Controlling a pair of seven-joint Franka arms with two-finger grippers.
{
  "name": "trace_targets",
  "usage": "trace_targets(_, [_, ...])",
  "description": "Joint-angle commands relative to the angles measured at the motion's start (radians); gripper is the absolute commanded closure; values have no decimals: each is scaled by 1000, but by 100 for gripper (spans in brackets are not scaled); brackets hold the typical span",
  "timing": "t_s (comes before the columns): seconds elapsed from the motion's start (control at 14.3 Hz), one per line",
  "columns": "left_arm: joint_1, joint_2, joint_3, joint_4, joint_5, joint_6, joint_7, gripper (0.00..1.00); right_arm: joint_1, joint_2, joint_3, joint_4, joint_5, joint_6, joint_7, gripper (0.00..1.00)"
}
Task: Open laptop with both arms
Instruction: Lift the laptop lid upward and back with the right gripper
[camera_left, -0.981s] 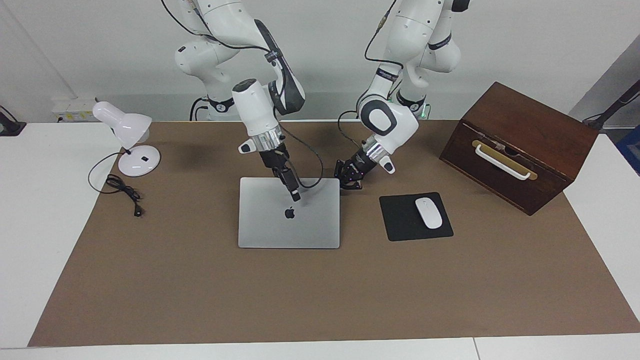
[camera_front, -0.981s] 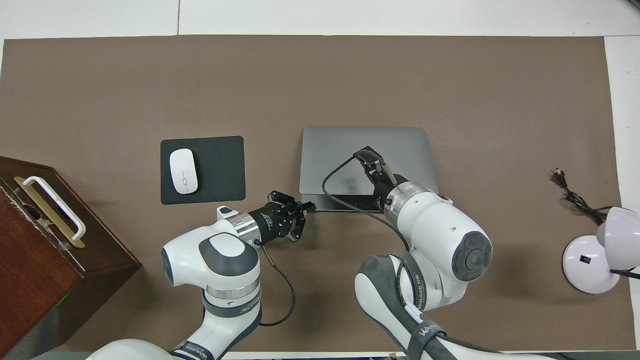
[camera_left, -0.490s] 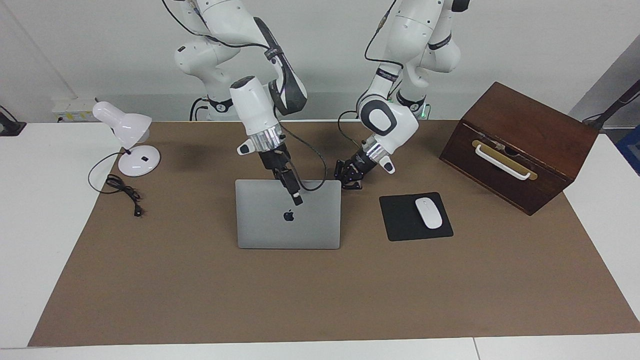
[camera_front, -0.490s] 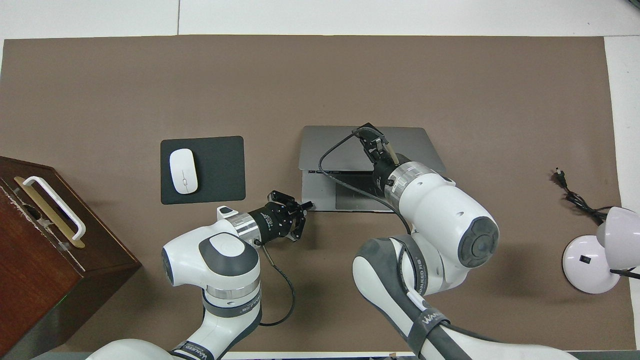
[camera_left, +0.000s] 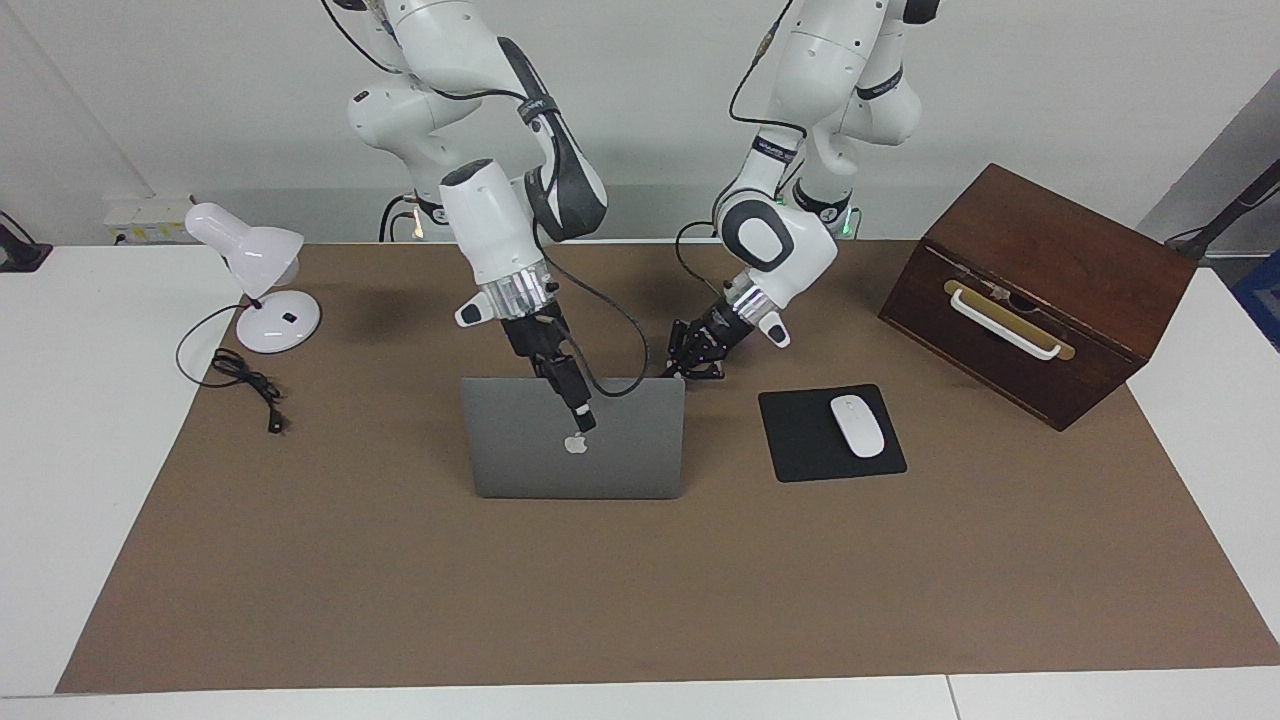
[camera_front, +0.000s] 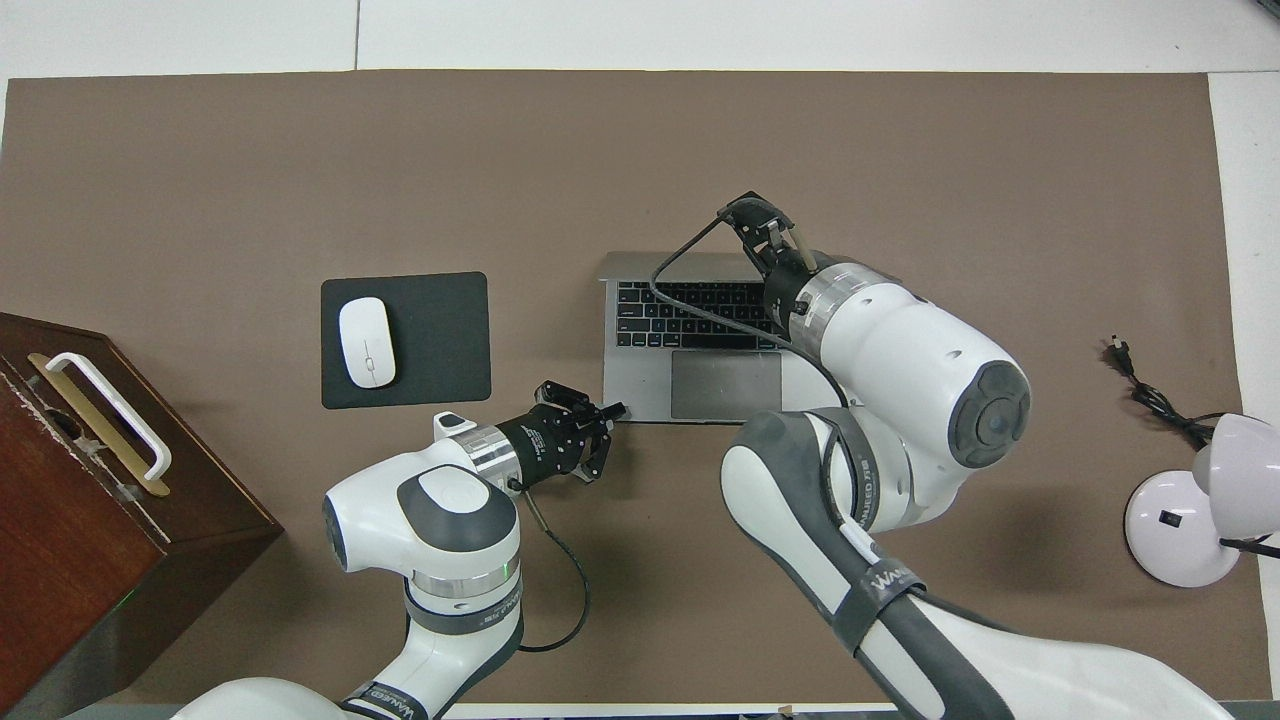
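- Laptop open, lid raised; right gripper against the lid, fingers unclear
- Left gripper closed, empty, at the base's corner

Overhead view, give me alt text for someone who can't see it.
A silver laptop stands partly open on a brown mat, keyboard and trackpad showing, with the right gripper at its raised lid and the left gripper shut at the deck's corner nearest the robots. A white mouse lies on a black pad beside the laptop.
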Motion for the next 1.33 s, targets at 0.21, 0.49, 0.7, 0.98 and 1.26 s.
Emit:
trace_targets(0.21, [6,49,11,24,-29,8,35,100,-64,62,3,117,32,-90,-84,0])
trace_targets(0.49, [8,49,11,24,-31,8,35,100,-95,76,3,160,26,-136,-113,0])
trace_targets(0.7, [8,49,11,24,-31,8,35,100,-107,85,3,180,24,-145,-127,0])
trace_targets(0.98, [8,49,11,24,-31,8,35,100,-130,93,3,203,24,-169,-149,0])
trace_targets(1.26, [8,49,11,24,-35,9,35,100,-150,101,3,220,24,-182,-163,0])
